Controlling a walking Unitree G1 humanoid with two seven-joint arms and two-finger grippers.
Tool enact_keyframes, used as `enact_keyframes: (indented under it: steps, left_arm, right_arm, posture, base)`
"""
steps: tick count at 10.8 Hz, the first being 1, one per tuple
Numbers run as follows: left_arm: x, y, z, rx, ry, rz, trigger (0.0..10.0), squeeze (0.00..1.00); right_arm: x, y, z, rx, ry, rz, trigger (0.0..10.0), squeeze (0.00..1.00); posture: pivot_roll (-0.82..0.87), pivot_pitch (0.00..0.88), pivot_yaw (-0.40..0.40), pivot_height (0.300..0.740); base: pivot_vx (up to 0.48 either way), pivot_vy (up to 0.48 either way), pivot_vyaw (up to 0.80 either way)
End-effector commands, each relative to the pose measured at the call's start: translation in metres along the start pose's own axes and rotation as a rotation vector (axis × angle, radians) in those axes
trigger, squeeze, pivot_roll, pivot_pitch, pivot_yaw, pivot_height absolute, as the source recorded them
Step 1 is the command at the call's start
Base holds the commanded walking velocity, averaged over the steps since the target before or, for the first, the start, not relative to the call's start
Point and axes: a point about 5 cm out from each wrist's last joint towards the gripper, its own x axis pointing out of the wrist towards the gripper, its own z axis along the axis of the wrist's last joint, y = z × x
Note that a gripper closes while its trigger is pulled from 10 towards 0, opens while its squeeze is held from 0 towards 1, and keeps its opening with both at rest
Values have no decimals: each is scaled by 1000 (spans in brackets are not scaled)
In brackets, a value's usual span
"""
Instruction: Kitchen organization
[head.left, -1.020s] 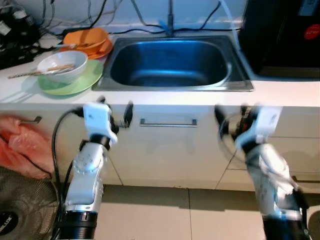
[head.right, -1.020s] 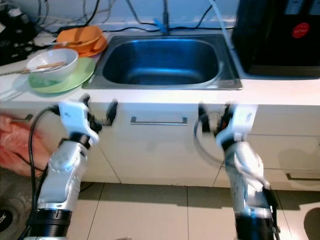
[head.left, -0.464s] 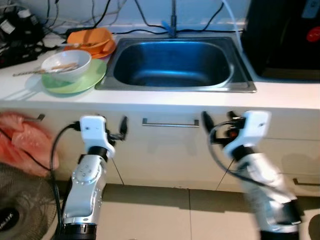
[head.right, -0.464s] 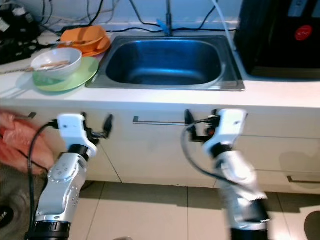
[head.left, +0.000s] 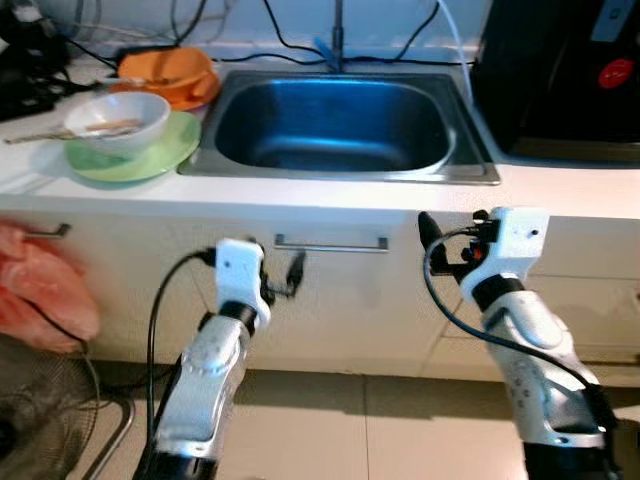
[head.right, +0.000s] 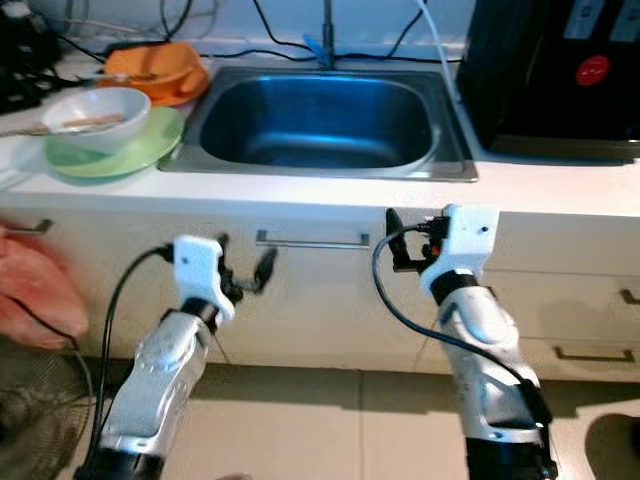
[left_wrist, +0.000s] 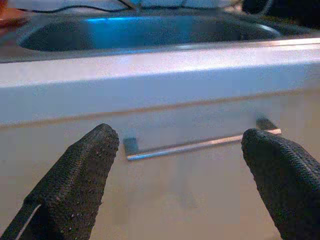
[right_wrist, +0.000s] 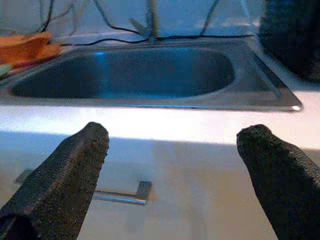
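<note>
A white bowl (head.left: 113, 116) with chopsticks sits on a green plate (head.left: 150, 160) on the counter, left of the steel sink (head.left: 340, 174). Orange dishes (head.left: 165, 70) stand behind them. Below the sink runs a metal drawer handle (head.left: 330, 242). My left gripper (head.left: 277, 262) is open, held in front of the cabinet at the handle's left end; the left wrist view looks at the handle (left_wrist: 195, 145) between its fingers (left_wrist: 75, 185). My right gripper (head.left: 452, 228) is open just below the counter edge, right of the handle, facing the sink (right_wrist: 130, 75).
A black appliance (head.left: 565, 70) stands on the counter right of the sink. Cables run along the back wall. A pink bag (head.left: 40, 290) hangs at the left cabinet, above a fan (head.left: 40, 420). More drawer handles (head.right: 585, 352) sit at the right. Tiled floor lies below.
My left gripper has moved right, to the handle's left end. My right gripper has risen slightly toward the counter edge. The view has shifted a little.
</note>
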Motion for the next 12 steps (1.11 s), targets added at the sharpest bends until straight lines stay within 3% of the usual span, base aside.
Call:
enact_keyframes:
  steps: [1,2,4,5,9,12]
  left_arm:
    - [1,3,0,22,7,-11,10000,0]
    - [3,10,8,73,-16,2,10000,0]
    - [-1,35,18,144,-41,76,10000,0]
    - [-8,43,12,97,-16,107,10000,0]
    - [-15,34,9,120,-15,82,10000,0]
    - [1,38,21,105,-70,122,10000,0]
  right_arm:
    - [0,0,3,-57,-13,20,10000,0]
    - [3,-11,1,-91,19,18,10000,0]
    - [21,-8,7,-182,-10,42,10000,0]
    - [26,1,10,-193,-39,88,10000,0]
    - [19,0,5,-213,-77,68,10000,0]
    - [19,-15,8,-205,-102,-32,10000,0]
  posture:
    - [37,17,22,740]
    - [79,0,17,740]
    - [124,0,5,740]
    - [138,0,-26,740]
    - [186,0,-66,740]
    - [165,0,-67,740]
  base:
    - [0,0,0]
    - [0,0,0]
    - [0,0,0]
    - [0,0,0]
    - [0,0,0]
    - [0,0,0]
